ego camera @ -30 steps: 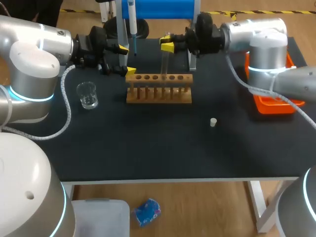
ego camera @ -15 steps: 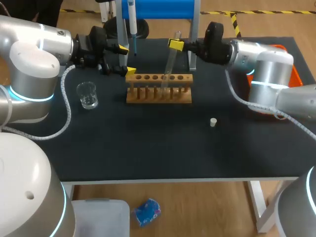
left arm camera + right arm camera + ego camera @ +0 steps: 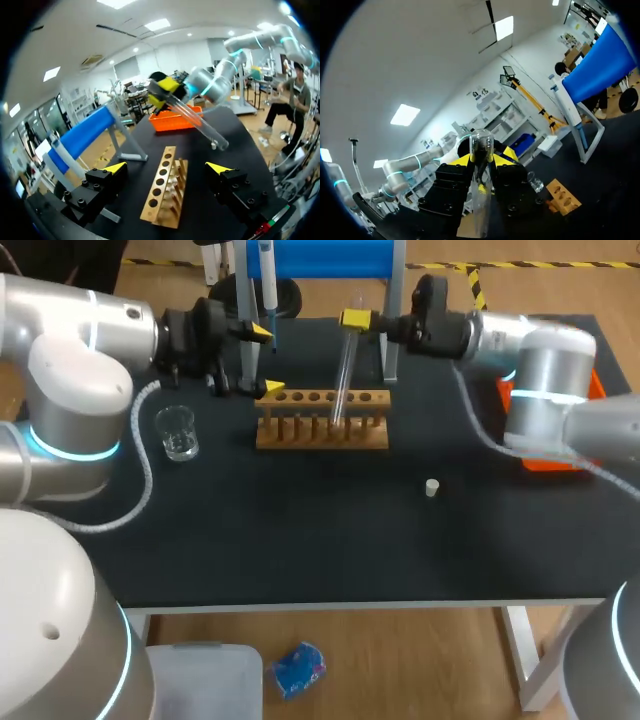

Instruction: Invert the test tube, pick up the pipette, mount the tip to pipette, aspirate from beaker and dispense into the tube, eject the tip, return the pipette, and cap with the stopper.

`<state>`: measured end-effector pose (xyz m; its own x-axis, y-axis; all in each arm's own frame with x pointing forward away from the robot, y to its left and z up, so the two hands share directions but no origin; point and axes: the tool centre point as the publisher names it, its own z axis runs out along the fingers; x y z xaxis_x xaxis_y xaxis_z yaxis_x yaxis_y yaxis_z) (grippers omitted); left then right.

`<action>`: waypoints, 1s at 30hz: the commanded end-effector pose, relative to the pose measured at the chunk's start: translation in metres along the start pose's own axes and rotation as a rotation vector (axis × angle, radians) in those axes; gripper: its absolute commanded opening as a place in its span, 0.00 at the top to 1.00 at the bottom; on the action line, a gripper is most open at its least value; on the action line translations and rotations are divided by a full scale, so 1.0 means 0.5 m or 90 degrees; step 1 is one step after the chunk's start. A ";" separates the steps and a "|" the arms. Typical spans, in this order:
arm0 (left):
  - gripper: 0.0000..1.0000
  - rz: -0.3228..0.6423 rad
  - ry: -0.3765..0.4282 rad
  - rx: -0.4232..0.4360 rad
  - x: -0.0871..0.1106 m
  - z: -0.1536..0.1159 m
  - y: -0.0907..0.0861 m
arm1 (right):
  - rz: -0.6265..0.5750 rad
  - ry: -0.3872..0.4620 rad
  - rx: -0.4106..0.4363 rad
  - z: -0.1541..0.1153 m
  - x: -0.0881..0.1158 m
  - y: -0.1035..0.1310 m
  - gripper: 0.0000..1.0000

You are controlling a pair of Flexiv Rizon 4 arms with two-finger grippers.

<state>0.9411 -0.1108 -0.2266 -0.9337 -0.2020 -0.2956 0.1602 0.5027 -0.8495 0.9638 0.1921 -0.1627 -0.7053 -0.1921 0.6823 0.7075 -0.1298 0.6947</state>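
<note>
The right gripper (image 3: 355, 318) was pinched on the test tube (image 3: 343, 375) near its top end, w/ a yellow tip on each side of the glass. The right wrist view confirmed it: the tube (image 3: 481, 175) ran straight up btwn the two fingers. The tube hung slightly tilted over the back of the table (image 3: 300, 540), its lower end in front of the wooden rack (image 3: 320, 425) as seen from the head view. From the left wrist the tube (image 3: 197, 117) slanted down from the right gripper (image 3: 165, 90), rounded end lowest and clear of the rack (image 3: 162, 192), not in any hole.

The left gripper (image 3: 266, 360) sat at the rack's left end, fingers spread wide w/ nothing btwn them, well above the rack top.

The pipette (image 3: 268, 280) hung on its stand behind the rack. The beaker (image 3: 177, 433) stood left of the rack, apart from it. The stopper (image 3: 432, 487) lay alone on the table, front-right of the rack. An orange tray (image 3: 548, 458) sat at the right edge, partly hidden by the right arm.
</note>
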 end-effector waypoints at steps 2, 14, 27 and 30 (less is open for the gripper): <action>0.00 0.166 -0.136 0.055 0.036 -0.008 0.003 | 0.096 -0.111 0.089 -0.003 0.033 0.021 1.00; 0.00 0.166 -0.136 0.055 0.036 -0.008 0.003 | 0.096 -0.111 0.089 -0.003 0.033 0.021 1.00; 0.00 0.651 -0.251 0.052 0.082 -0.016 -0.039 | 0.293 -0.216 0.113 -0.032 0.044 0.004 1.00; 0.00 0.651 -0.251 0.052 0.082 -0.016 -0.039 | 0.293 -0.216 0.113 -0.032 0.044 0.004 1.00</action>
<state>0.8992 -0.1229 -0.2138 -0.5132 -0.0199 -0.8580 0.7213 0.5317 -0.4438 0.9553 0.1724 -0.1538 -0.3220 0.0956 0.9419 0.9460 0.0714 0.3161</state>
